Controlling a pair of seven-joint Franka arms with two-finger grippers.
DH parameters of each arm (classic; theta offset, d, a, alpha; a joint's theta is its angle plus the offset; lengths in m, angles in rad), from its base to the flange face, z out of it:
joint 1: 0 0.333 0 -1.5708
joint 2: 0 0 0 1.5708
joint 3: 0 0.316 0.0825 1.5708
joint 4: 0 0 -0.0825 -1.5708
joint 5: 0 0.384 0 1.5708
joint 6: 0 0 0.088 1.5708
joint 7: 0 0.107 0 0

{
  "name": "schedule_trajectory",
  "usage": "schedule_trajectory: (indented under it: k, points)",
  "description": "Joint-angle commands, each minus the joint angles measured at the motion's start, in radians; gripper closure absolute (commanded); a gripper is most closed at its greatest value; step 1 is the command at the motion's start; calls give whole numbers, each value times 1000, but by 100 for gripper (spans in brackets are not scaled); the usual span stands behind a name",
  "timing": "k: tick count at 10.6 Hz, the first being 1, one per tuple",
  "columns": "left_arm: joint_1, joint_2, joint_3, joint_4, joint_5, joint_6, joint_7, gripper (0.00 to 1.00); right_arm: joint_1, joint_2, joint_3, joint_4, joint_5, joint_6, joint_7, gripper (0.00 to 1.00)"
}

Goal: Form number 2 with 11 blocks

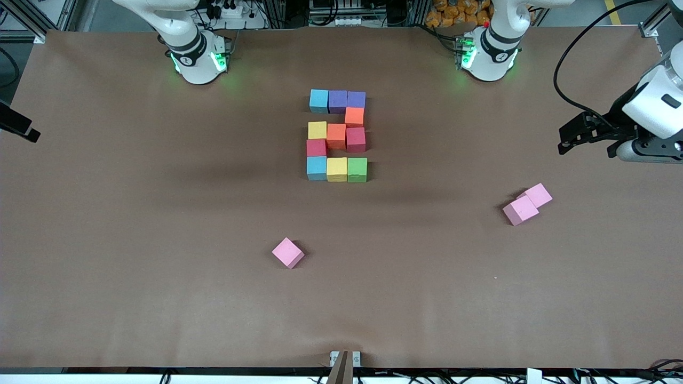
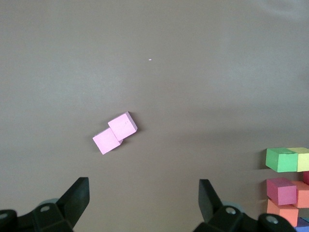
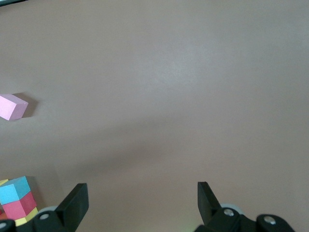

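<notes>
Front view: blocks [image 1: 337, 135] mid-tabletop spelling 2; left gripper [image 1: 573, 136], right gripper [image 3: 143, 203] parked at ends, fingers spread, empty.

I've got the blocks [image 1: 337, 136] packed together mid-table, close to the arm bases, touching one another in three short rows joined by single blocks. A lone cube [image 1: 288, 253] sits nearer the front camera than the blocks, well apart from them. Two more cubes [image 1: 527, 204] touch each other toward the left arm's end of the table, also nearer the camera than the blocks.
</notes>
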Motion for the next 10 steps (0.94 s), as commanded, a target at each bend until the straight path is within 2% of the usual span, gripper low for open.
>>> schedule_trajectory:
  k: [1, 2, 4, 8, 10]
  points:
    - [14, -19, 0, -9, 18, -8, 1, 0, -11, -1, 14, 8, 9, 0, 6, 0]
    - [35, -18, -9, -9, 16, -8, 9, 0, -10, -1, 14, 8, 9, 0, 6, 0]
    - [104, -18, -95, -7, 21, -9, 7, 0, -10, -1, 14, 8, 9, 2, 6, 0]
    - [157, -19, -157, -6, 21, -9, -3, 0, -7, -4, 17, 8, 9, 0, 6, 0]
    - [157, -24, -157, -7, 21, -9, -3, 0, -7, -4, 18, 8, 9, 0, 6, 0]
